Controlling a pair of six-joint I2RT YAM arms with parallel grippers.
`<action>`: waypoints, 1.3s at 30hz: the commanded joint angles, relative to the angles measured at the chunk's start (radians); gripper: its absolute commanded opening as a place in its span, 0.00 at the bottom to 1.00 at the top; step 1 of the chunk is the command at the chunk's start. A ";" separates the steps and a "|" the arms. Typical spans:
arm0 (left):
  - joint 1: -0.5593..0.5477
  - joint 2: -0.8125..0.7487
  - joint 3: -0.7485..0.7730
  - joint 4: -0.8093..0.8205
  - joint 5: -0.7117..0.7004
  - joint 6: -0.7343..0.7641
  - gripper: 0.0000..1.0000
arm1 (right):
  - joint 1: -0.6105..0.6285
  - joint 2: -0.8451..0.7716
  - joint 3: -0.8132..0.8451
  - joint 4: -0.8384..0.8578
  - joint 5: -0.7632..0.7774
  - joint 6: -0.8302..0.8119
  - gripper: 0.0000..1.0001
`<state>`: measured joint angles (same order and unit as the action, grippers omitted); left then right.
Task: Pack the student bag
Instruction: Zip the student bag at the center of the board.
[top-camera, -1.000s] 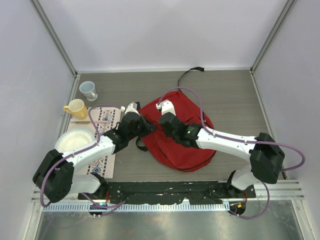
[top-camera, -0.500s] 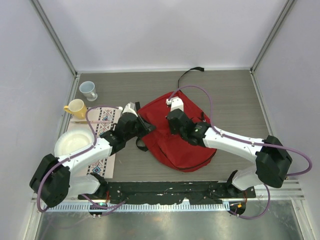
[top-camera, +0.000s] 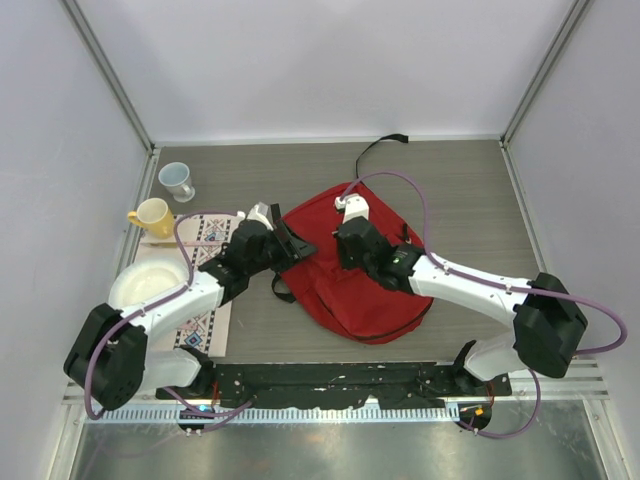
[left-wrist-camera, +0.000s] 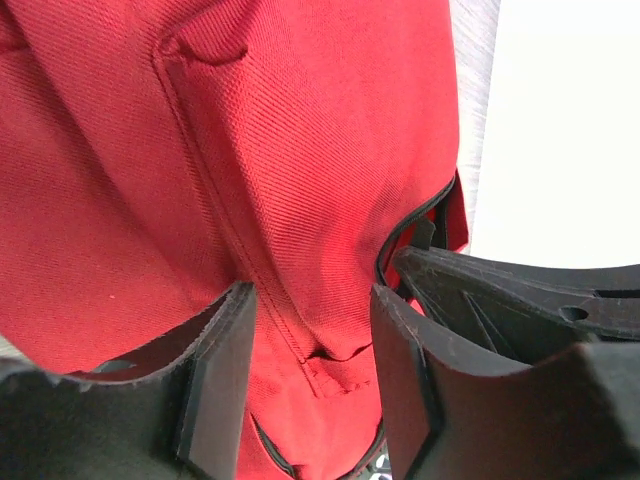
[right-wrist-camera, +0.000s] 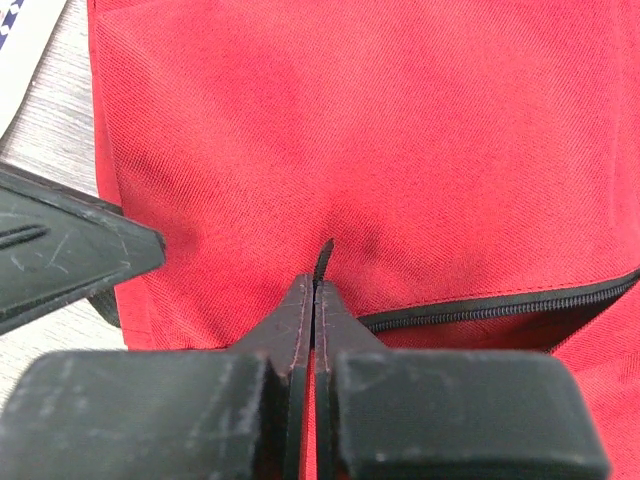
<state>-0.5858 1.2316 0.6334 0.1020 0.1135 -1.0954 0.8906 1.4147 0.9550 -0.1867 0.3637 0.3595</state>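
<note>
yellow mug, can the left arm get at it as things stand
Probably yes: the yellow mug stands unobstructed beside that arm, and the left gripper is open at the student bag, free to swing over.

The overhead view is bright and even, with light that falls from above: shadows on the grey surface (top-camera: 470, 200) are soft and short, and the pale walls (top-camera: 300, 60) look slightly bluish. The frame posts (top-camera: 110, 78) lean outward toward the corners. In the left wrist view the upper right part is burnt out to plain white. In both wrist views the jaws close to the lens are a little soft, while the weave of the student bag (left-wrist-camera: 300, 150) is sharp.
</note>
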 joint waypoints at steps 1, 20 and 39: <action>0.001 0.022 0.005 0.088 0.077 -0.060 0.59 | -0.004 -0.053 -0.009 0.038 0.000 0.013 0.01; -0.005 -0.152 0.008 -0.090 -0.072 -0.035 1.00 | -0.005 -0.088 -0.025 0.032 0.007 0.019 0.01; 0.004 -0.319 -0.029 -0.329 -0.432 -0.249 0.99 | -0.004 -0.091 -0.022 0.035 0.014 0.035 0.01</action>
<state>-0.5877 0.9508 0.5930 -0.0132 -0.1482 -1.1034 0.8886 1.3651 0.9234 -0.1837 0.3470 0.3794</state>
